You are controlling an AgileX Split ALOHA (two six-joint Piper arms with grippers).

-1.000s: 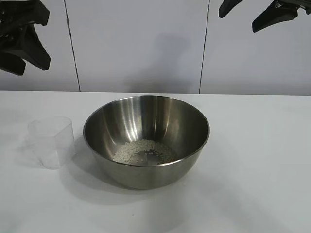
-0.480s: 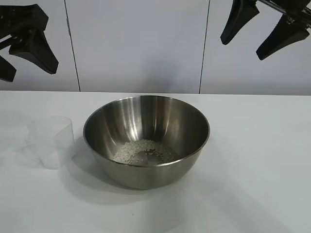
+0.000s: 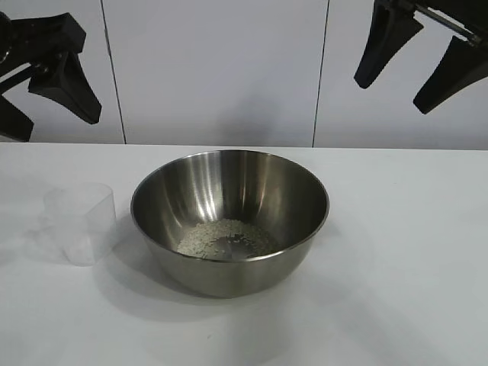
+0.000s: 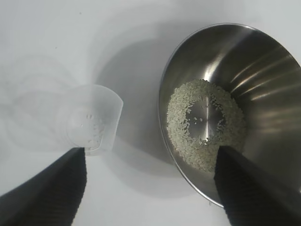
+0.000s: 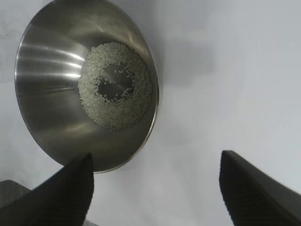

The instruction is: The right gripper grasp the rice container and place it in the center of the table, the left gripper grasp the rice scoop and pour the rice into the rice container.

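- Currently both arms are up off the table (image 3: 427,252), nothing held by either.
- left gripper (image 3: 47,103) — raised at the exterior view's upper left, jaws spread wide and released, empty air between the fingers.
- rice scoop (image 3: 79,223) — stands upright on the table below the left gripper and clear of its fingers; in the left wrist view the scoop (image 4: 92,119) sits just off one fingertip (image 4: 66,181), outside the gap rather than in it, not touched.
- Scoop is nearly empty — only a few stray grains stuck to its bottom.
- rice container (image 3: 229,217) — sits upright at the table's middle, just beside the scoop with a narrow gap, not touching it.
- In the left wrist view the container (image 4: 263,70) lies partly between the left jaws, its near rim crossed by the other fingertip.
- rice (image 3: 226,238) — loose pale heap in the container's bottom, ring-shaped, with bare steel and a few grains in the centre; same ring seen in the right wrist view (image 5: 115,92).
- right gripper (image 3: 423,76) — raised at the exterior view's upper right, jaws parted wide, released, holding nothing.
- In the right wrist view the container (image 5: 47,56) lies off to one side of the right jaws, beyond one fingertip (image 5: 70,188); its near rim reaches partly between the two fingers, with bare table in the rest of the gap.
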